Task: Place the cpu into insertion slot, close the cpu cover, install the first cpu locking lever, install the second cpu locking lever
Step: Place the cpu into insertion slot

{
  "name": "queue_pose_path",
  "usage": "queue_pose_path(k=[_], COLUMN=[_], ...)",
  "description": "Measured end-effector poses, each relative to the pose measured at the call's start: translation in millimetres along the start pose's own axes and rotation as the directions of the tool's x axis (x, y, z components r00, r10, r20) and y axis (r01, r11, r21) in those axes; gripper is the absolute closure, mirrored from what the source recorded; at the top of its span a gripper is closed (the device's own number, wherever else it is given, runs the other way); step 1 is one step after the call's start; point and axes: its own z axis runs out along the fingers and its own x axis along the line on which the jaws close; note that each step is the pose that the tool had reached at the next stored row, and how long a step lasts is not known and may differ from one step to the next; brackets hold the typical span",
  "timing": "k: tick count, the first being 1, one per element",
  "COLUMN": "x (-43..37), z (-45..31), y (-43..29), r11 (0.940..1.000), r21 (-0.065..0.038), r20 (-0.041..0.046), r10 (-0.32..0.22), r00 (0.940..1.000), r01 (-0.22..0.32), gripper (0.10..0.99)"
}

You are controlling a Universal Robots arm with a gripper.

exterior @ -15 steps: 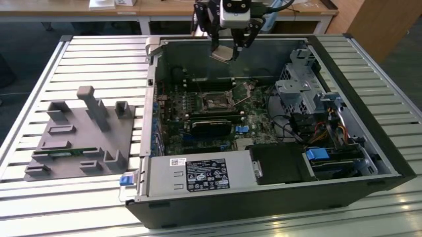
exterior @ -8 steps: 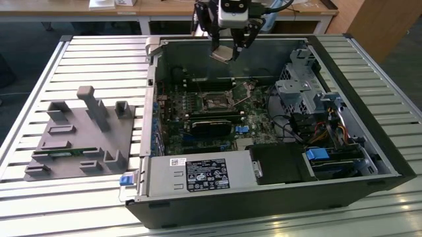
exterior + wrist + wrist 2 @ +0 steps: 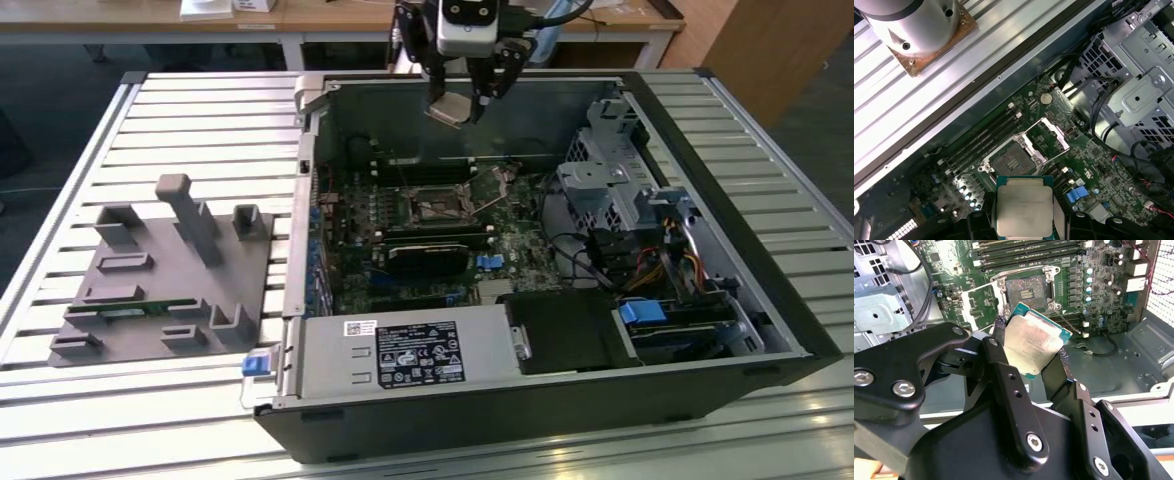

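Note:
My gripper (image 3: 461, 100) hangs above the far side of the open computer case, shut on the cpu (image 3: 451, 108). In both wrist views the cpu (image 3: 1034, 340) (image 3: 1024, 207) is a silvery square with a green edge, pinched between two black fingers (image 3: 999, 332) and tilted. The insertion slot (image 3: 438, 207) (image 3: 1026, 290) (image 3: 1011, 157) lies bare on the green board below, dark with a metal rim. Beside the slot, the cpu cover (image 3: 979, 302) (image 3: 1050, 134) stands swung open on its hinge. The cpu is well above the slot and apart from it.
Long memory slots (image 3: 981, 137) run beside the socket. A black heatsink block (image 3: 427, 255) sits nearer the front. A drive cage (image 3: 614, 180) with cables fills the exterior view's right, and a power supply (image 3: 400, 355) the front. A grey parts fixture (image 3: 160, 270) stands on the slatted table (image 3: 200, 110).

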Motion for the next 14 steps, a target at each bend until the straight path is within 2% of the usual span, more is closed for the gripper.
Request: queue_pose_path(k=[14], x=[0.0], z=[0.0], y=[0.0], r11=[0.9974], r21=[-0.002], r20=[0.0062], r10=[0.072], r00=[0.9974], r01=[-0.072], gripper=[0.545])
